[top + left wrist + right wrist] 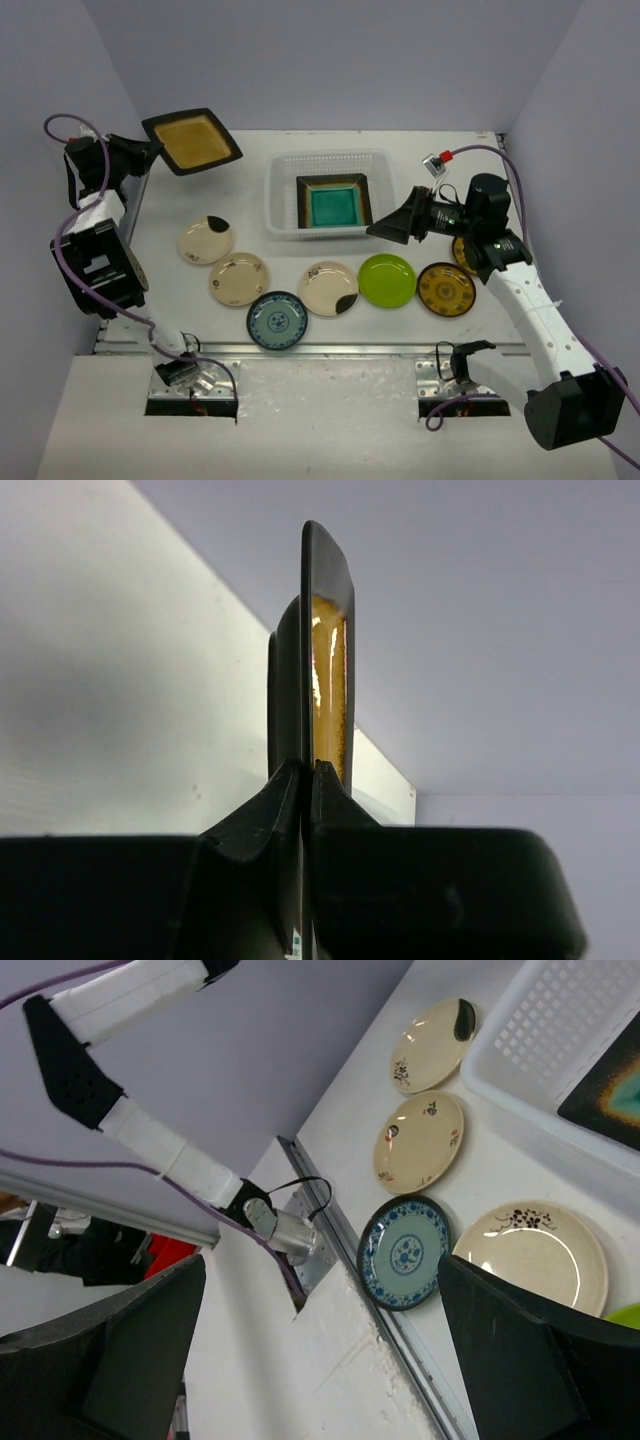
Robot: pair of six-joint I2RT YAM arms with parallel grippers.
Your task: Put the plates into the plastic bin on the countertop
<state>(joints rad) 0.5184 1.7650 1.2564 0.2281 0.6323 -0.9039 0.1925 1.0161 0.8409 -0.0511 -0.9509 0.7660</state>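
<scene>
I'm looking into a lab test cell: plain lilac-grey panel walls (330, 60) across the upper frame enclose the off-white matte desk (170, 292).

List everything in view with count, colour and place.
slotted white plastic bin: 1, translucent white, far centre.
square amber plate: 1, dark-rimmed amber, held aloft, left.
square teal plate: 1, dark-rimmed teal, in bin.
round cream plates: 3, cream, left to centre.
round blue-white plate: 1, patterned, near edge.
round lime plate: 1, green, right of centre.
round brown-yellow plate: at least 1, patterned, right.
left end effector: black, gripping amber plate.
right end effector: black, open, beside bin.
</scene>
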